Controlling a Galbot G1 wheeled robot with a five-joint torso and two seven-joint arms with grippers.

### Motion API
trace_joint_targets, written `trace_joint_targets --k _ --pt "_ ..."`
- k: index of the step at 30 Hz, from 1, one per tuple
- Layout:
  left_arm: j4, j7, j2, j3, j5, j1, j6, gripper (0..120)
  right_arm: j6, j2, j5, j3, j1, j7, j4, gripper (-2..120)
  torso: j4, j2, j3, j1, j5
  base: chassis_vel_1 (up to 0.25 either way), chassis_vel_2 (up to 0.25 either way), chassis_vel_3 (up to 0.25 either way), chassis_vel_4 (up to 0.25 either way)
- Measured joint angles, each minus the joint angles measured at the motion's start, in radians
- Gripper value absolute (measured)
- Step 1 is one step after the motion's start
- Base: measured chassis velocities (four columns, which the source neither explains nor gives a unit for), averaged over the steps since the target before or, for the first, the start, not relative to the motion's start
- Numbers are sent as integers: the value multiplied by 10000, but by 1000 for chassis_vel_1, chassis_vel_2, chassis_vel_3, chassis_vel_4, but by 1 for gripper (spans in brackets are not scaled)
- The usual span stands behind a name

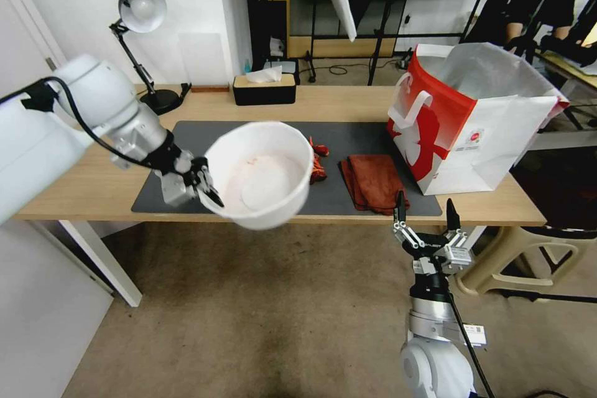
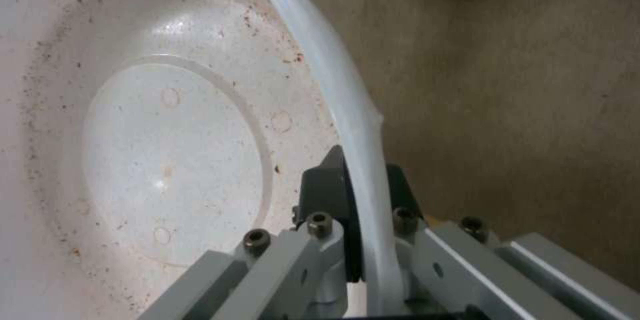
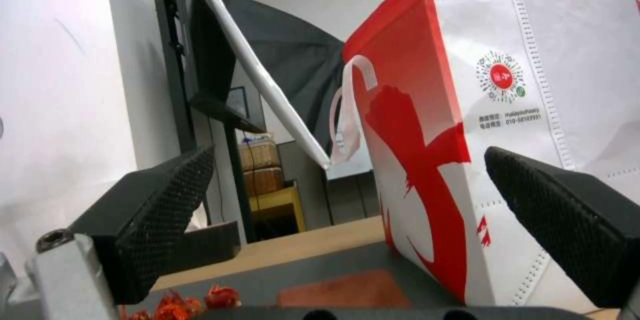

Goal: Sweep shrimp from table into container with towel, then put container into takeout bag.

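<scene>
My left gripper [image 1: 208, 189] is shut on the rim of the white container [image 1: 264, 174] and holds it tilted in the air just before the table's [image 1: 93, 180] front edge. In the left wrist view the fingers [image 2: 327, 190] clamp the rim, and the container [image 2: 167, 150] holds nothing but reddish specks. A few red shrimp [image 1: 319, 160] peek out behind it on the grey mat [image 1: 186, 137]. The rust-red towel [image 1: 373, 181] lies folded to their right. The takeout bag [image 1: 472, 118] stands open at the table's right end. My right gripper [image 1: 424, 211] is open in the air just before the front edge, facing the bag [image 3: 467, 110], the shrimp [image 3: 180, 305] and the towel [image 3: 340, 290].
A black tissue box [image 1: 263, 88] and a desk lamp [image 1: 140, 12] stand at the back of the table. A beige plastic stool [image 1: 528, 255] sits on the floor at the right, close to my right arm. Carpeted floor lies in front.
</scene>
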Motion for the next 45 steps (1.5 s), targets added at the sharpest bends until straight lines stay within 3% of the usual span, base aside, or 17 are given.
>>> trace_joint_targets --k 3,6,7,9,10,11,13,14,17,19,21,26,33,45 --pt "-429 0 124 -208 80 332 5 0 1 27 -50 3 8 10 -24 100 1 0 -1 0 0 0 0 0 0" --pt "-868 0 314 -883 319 1139 17 0 1 59 -116 3 44 30 -71 100 1 1 -1 0 1 0 0 0 0" --pt "-868 0 314 -883 319 1139 17 0 1 59 -116 3 44 30 -71 100 1 1 -1 0 1 0 0 0 0" --pt "-1043 -1 376 -1617 601 1845 -16 0 -3 70 -142 3 67 40 -94 100 0 0 -1 1 -1 0 0 0 0" --pt "-1161 -1 433 -2188 814 2564 -65 0 -6 76 -156 2 93 43 -120 100 1 1 -1 0 2 0 0 0 0" --pt "-1161 -1 433 -2188 814 2564 -65 0 -6 76 -156 2 93 43 -120 100 1 1 -1 0 2 0 0 0 0" --pt "-1335 1 502 -2997 1230 3911 -172 0 -14 89 -184 0 142 47 -177 100 1 1 -1 0 -3 0 0 0 0" --pt "-1335 1 502 -2997 1230 3911 -172 0 -14 89 -184 0 142 47 -177 100 1 1 -1 0 -3 0 0 0 0" --pt "-1518 4 570 -3727 1650 5254 -303 0 -39 116 -223 -36 209 56 -231 100 3 0 0 1 -6 0 0 0 0" --pt "-1583 3 601 -3979 1793 5601 -352 0 -46 130 -249 -63 238 63 -254 100 1 1 -1 1 -1 0 0 0 0" --pt "-1714 4 619 -4183 2048 6033 -435 0 -60 151 -283 -102 287 71 -297 100 2 1 0 1 -3 0 0 0 0" --pt "-1873 5 535 -4433 2497 6464 -589 0 -72 194 -322 -144 343 81 -350 100 1 0 0 2 -1 0 0 0 0" --pt "-1860 9 -35 -4950 3779 7241 -1176 0 -92 194 -336 -150 370 101 -361 100 0 1 0 2 -1 0 0 0 0" --pt "-1995 15 -725 -5227 4821 8186 -1714 0 -124 66 -269 -87 330 142 -235 100 0 0 0 2 -1 0 0 0 0"
